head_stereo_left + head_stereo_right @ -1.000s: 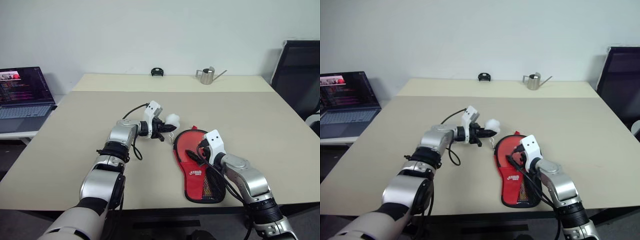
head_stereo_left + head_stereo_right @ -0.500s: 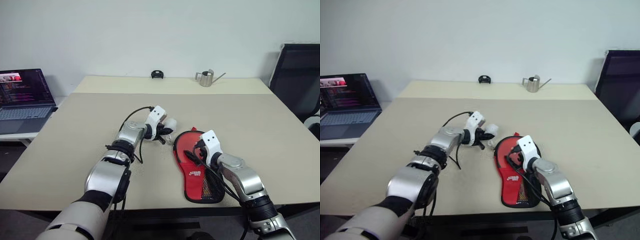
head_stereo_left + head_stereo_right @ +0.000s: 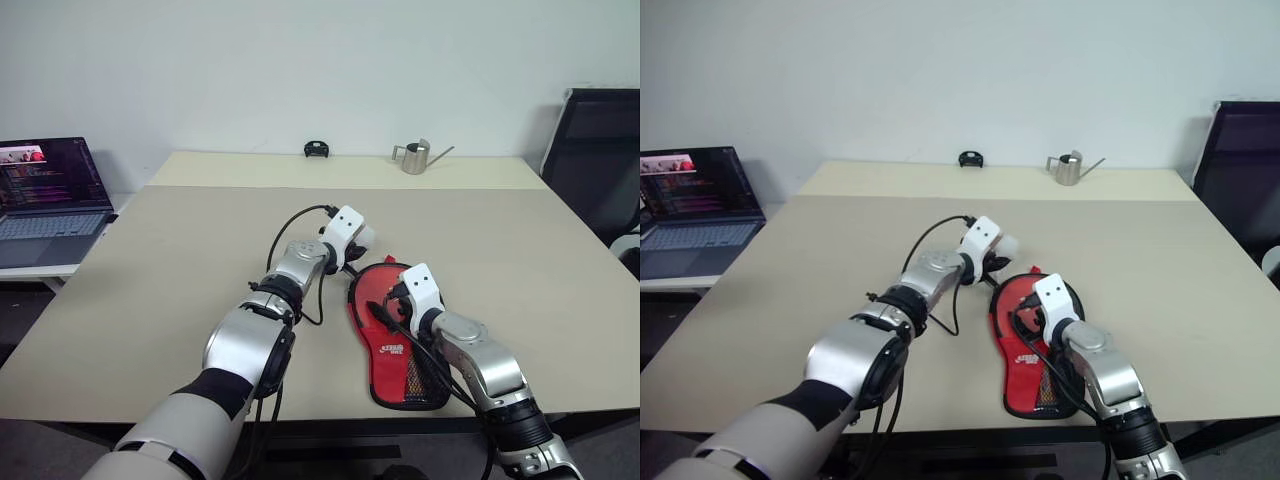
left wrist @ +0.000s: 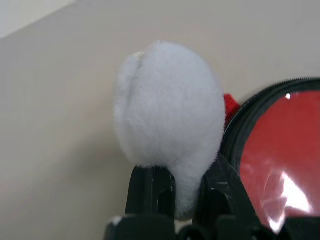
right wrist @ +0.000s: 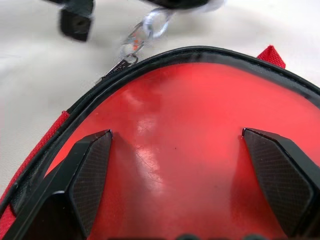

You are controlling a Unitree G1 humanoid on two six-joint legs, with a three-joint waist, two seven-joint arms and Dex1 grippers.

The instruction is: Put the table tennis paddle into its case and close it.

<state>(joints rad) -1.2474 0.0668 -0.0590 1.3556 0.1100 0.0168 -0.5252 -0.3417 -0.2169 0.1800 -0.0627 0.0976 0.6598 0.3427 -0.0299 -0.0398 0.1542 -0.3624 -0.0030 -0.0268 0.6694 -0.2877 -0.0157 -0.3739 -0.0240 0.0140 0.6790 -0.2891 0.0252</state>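
Observation:
The case (image 3: 395, 345) lies flat near the table's front edge, red side up, with its white logo and mesh pocket toward me. My left gripper (image 4: 182, 172) is shut on the white pom-pom pull (image 4: 167, 105), at the case's far rounded end (image 3: 365, 238). A small ring chain (image 5: 150, 25) links the pull to the zip slider (image 5: 125, 62) on the black rim. Over the round red face (image 5: 175, 100) my right gripper (image 5: 176, 134) stands open, fingers spread wide just above it. The table tennis paddle is hidden.
An open laptop (image 3: 45, 190) sits on a side desk at the far left. A metal watering can (image 3: 415, 155) and a small black object (image 3: 317, 149) stand at the table's far edge. A black chair (image 3: 600, 150) is at the right.
My left gripper has carried the pom-pom pull to the right and farther away, up to the case's rounded end. The right arm has stayed put.

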